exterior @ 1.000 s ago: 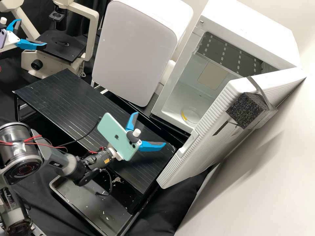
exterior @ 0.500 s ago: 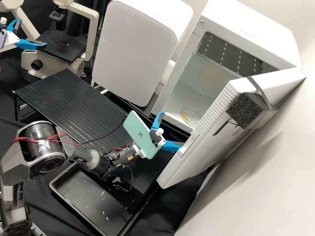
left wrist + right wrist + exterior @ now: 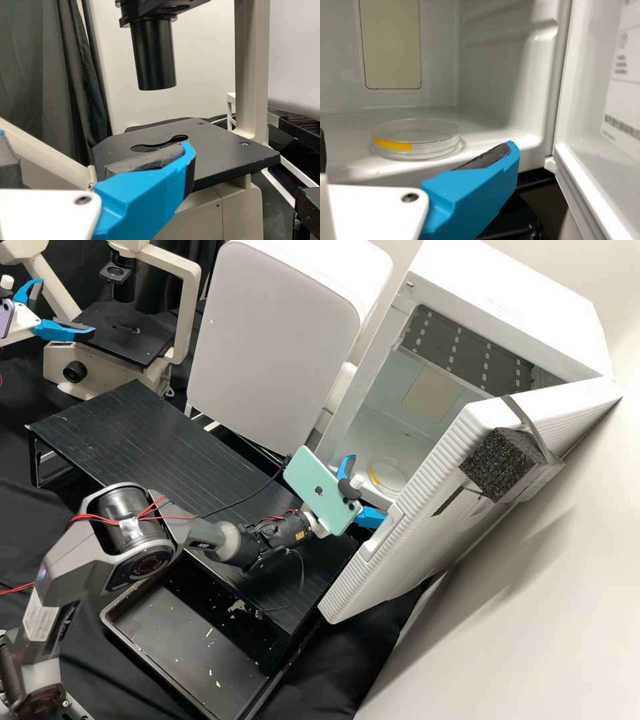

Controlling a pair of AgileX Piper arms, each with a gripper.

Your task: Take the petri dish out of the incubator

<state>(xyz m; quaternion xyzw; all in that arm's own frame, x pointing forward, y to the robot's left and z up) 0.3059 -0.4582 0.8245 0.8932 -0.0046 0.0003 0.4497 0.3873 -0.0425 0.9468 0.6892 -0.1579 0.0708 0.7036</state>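
At the open front of the white incubator (image 3: 507,307), my right gripper (image 3: 365,488) stands with its fingers spread, just outside the opening beside the door edge. The clear petri dish (image 3: 390,473) with a yellow strip lies flat on the incubator floor. In the right wrist view the dish (image 3: 417,137) is ahead of my right gripper (image 3: 416,149), between the lines of its two fingers and untouched. My left gripper (image 3: 65,307) is open beside the microscope at the far left; in the left wrist view this gripper (image 3: 96,157) holds nothing, before the black stage.
The incubator door (image 3: 427,507) is swung open to the right, with a black foam block (image 3: 503,463) on it. A black slatted platform (image 3: 167,447) and a black tray (image 3: 193,640) lie below the right arm. The microscope (image 3: 127,333) stands back left, next to a white cabinet (image 3: 273,340).
My right gripper has moved right and somewhat toward the back, from above the slatted platform to the incubator's opening, staying open. The left gripper has kept still.
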